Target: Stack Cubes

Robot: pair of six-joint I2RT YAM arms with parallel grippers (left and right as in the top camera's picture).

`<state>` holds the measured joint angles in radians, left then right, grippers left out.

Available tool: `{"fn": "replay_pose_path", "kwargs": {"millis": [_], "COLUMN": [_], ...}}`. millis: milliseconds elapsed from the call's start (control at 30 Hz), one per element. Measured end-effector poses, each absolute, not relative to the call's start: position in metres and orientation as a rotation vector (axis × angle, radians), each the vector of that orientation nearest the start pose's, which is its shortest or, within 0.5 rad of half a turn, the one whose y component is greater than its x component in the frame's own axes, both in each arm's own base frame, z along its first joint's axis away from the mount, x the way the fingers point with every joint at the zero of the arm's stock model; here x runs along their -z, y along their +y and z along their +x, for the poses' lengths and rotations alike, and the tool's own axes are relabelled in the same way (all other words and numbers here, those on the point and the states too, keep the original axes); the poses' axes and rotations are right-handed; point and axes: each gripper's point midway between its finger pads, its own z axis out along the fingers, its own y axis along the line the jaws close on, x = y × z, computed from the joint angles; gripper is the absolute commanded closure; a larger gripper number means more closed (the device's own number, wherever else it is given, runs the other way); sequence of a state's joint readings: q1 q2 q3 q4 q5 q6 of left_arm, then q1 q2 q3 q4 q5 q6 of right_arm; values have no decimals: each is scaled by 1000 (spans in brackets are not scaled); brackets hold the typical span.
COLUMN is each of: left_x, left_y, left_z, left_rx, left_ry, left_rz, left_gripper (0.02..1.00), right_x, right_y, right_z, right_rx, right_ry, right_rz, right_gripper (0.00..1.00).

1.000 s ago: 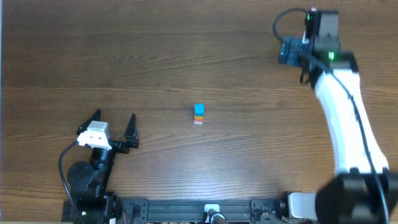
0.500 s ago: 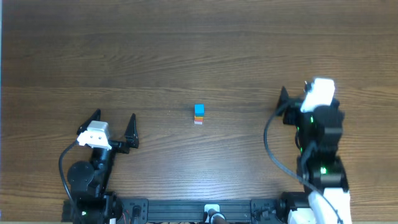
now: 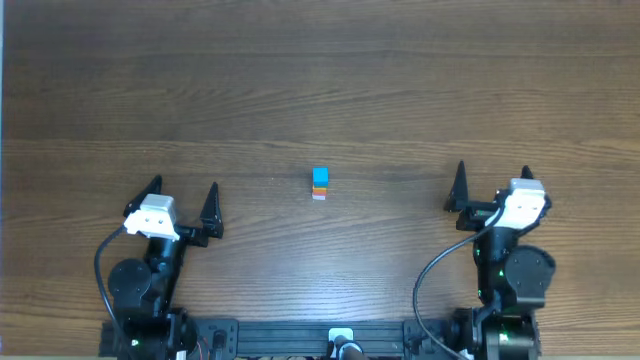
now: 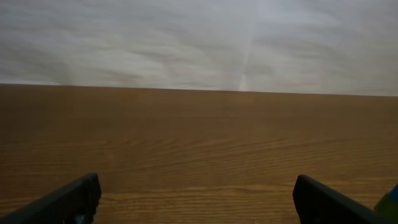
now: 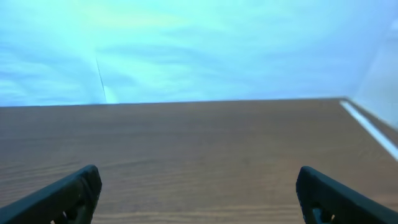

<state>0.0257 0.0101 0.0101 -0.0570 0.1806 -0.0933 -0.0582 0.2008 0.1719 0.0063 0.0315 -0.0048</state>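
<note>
Over the last second the right arm [image 3: 512, 275] has swung back from the far right corner of the brown wooden table [image 3: 320, 80] and folded down over its base. The right gripper [image 3: 492, 170] now sits low on the right of the top view, mirroring the left gripper [image 3: 184, 185], which has not shifted.

Both grippers stand spread wide with nothing between their slim, black, wedge-shaped fingers. In the right wrist view the matte black fingers [image 5: 65, 196] sit far apart over bare wood. The left wrist view shows that arm's fingers [image 4: 62, 202] the same way.

A small stack of cubes [image 3: 320, 185] stands at the table's middle, unmoved, between the two grippers and well apart from each. A bright blue cube [image 3: 320, 177] is on top. An orange cube [image 3: 320, 189] shows as a thin band under it, and a pale whitish cube [image 3: 319, 196] shows as a sliver at the bottom. Their sides line up squarely.

The tabletop has a fine, straight grain running across the view and a dull, smooth finish.
</note>
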Motion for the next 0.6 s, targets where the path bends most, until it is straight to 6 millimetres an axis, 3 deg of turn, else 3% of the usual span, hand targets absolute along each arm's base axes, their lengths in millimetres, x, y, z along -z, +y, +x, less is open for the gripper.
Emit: {"fn": "replay_pose_path", "kwargs": {"millis": [233,600], "left_x": [-162,-162], "left_y": [-25,-25], "left_z": [244,244], "left_rx": [199,199], "left_ry": [1630,1630], "left_rz": [42,42], "left_gripper": [20,20], "right_x": [-206,-199], "right_y": [-14,-11], "right_z": [243,245], "right_rx": [79,73], "right_ry": [1512,1508], "right_rz": [15,-12], "right_gripper": [7,9]}}
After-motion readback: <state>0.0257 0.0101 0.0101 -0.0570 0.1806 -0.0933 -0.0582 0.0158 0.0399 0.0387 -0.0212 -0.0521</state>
